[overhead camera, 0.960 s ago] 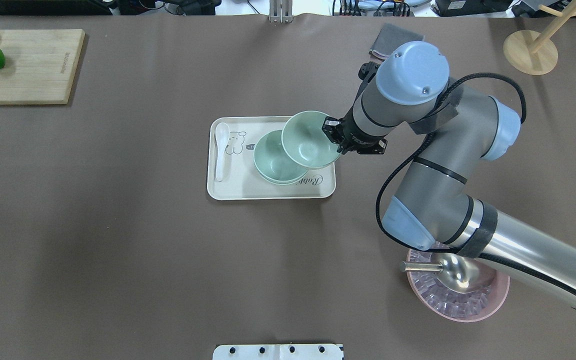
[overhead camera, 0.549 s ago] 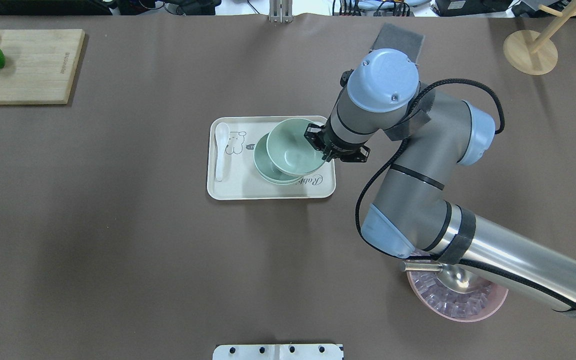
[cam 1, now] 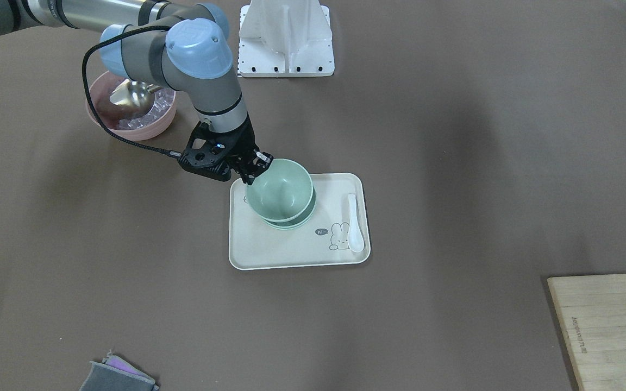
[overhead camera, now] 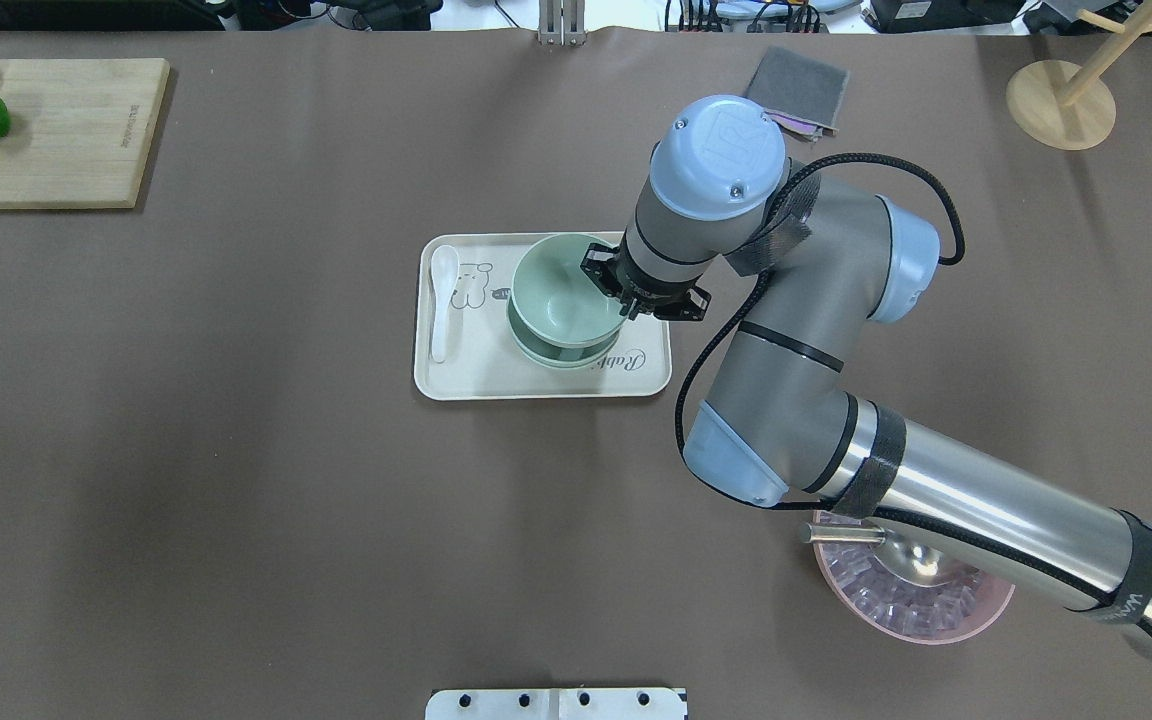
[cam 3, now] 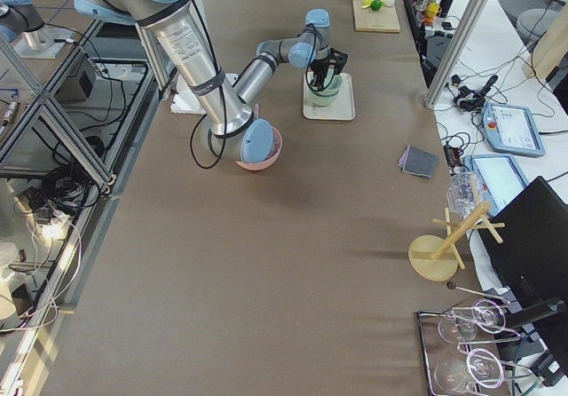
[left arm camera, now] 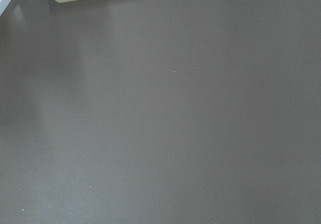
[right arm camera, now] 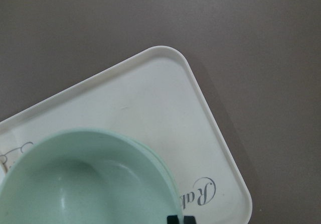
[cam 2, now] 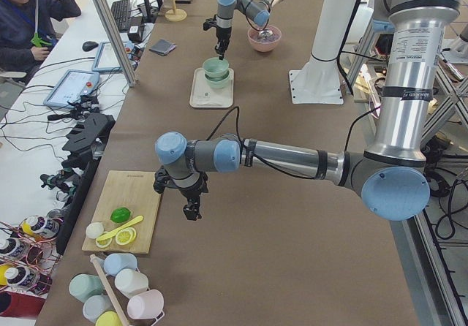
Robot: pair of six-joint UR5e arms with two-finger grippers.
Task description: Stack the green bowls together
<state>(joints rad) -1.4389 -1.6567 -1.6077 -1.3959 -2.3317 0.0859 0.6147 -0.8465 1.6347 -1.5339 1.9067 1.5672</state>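
My right gripper (overhead camera: pixel 604 285) is shut on the right rim of a pale green bowl (overhead camera: pixel 561 297). It holds that bowl right over the other green bowls (overhead camera: pixel 564 355), which are stacked on a cream tray (overhead camera: pixel 481 375). The held bowl (cam 1: pixel 280 190) is above the stack (cam 1: pixel 291 224), slightly tilted; I cannot tell whether it rests on it. The right wrist view shows the bowl (right arm camera: pixel 85 179), the tray (right arm camera: pixel 165 98) and my fingertips (right arm camera: pixel 173 220) at the bottom edge. My left gripper (cam 2: pixel 191 213) hangs over bare table next to the cutting board; I cannot tell whether it is open.
A white spoon (overhead camera: pixel 443 300) lies on the tray's left side. A pink bowl (overhead camera: pixel 916 595) with ice and a metal scoop stands under the right arm. A cutting board (overhead camera: pixel 56 130) with fruit is far left, with a grey cloth (overhead camera: pixel 796 90) and a wooden stand (overhead camera: pixel 1061 100) at the back right.
My right gripper has carried the green bowl to the left and down, from beside the stack's right edge to directly over the stacked bowls.
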